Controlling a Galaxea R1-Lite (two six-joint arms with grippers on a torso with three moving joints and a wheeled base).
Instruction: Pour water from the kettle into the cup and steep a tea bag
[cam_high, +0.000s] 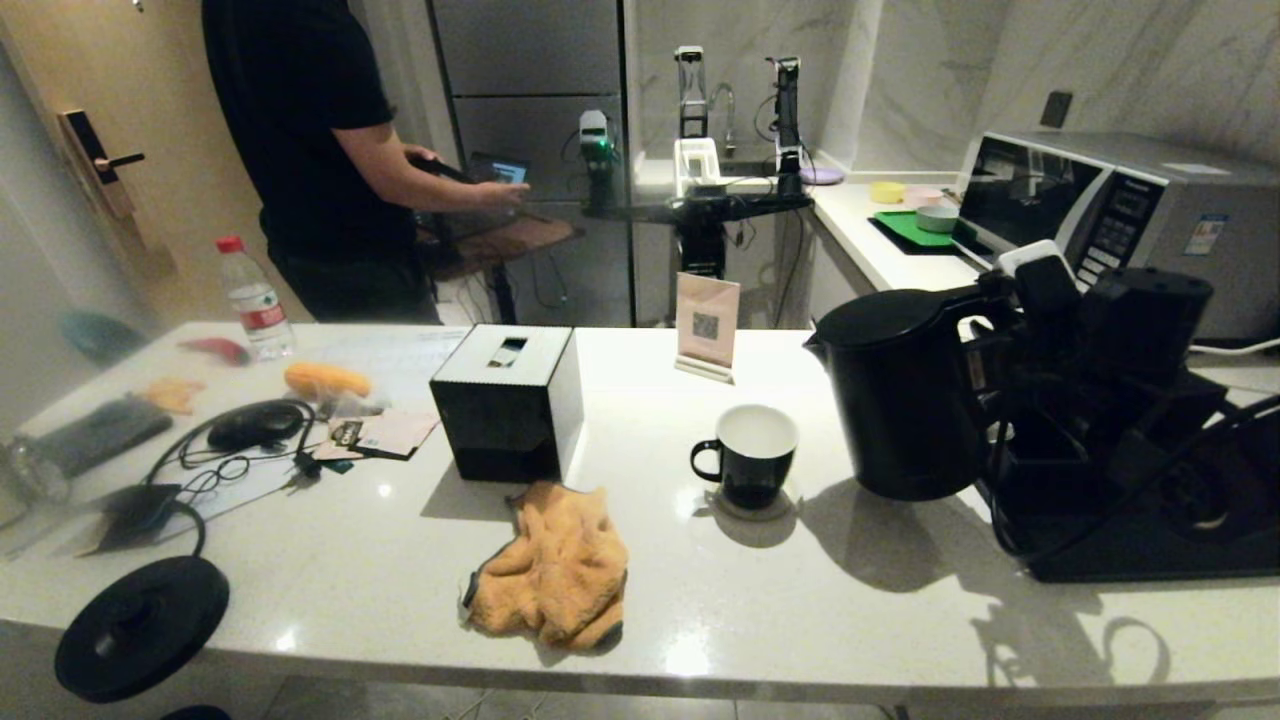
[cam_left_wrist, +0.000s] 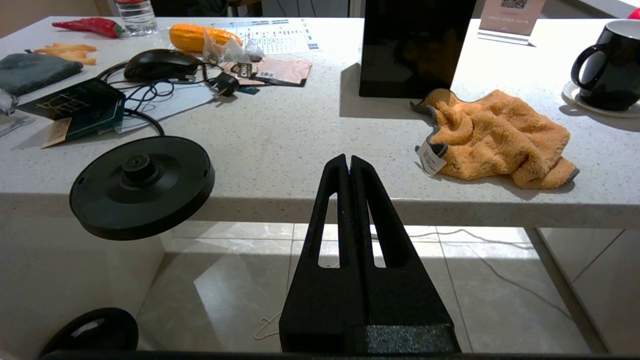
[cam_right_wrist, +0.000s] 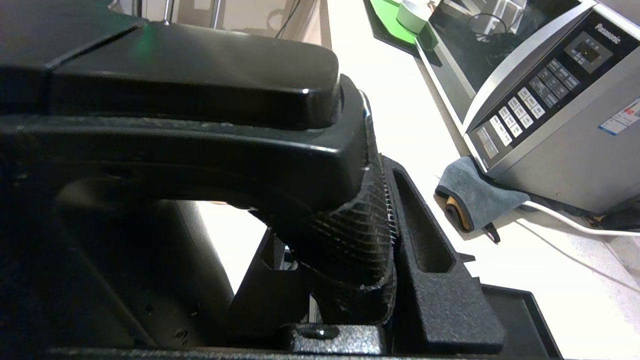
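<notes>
The black kettle (cam_high: 905, 395) is held upright in the air just right of the cup (cam_high: 750, 460), spout toward it and lid closed. My right gripper (cam_high: 985, 345) is shut on the kettle's handle (cam_right_wrist: 340, 235), which fills the gap between its fingers (cam_right_wrist: 420, 240). The cup (cam_left_wrist: 607, 65) is a black mug with a white inside, resting on a small round coaster. No water shows. A pale, half-translucent tea bag (cam_left_wrist: 220, 49) lies at the far left by the yellow corn. My left gripper (cam_left_wrist: 348, 161) is shut and empty, held higher than the counter's front edge.
A black tissue box (cam_high: 505, 405) and an orange cloth (cam_high: 555, 565) sit left of the cup. The kettle's round base (cam_high: 140, 625) overhangs the front left edge. A microwave (cam_high: 1100, 210) stands at the back right. A person (cam_high: 310, 150) stands behind the counter.
</notes>
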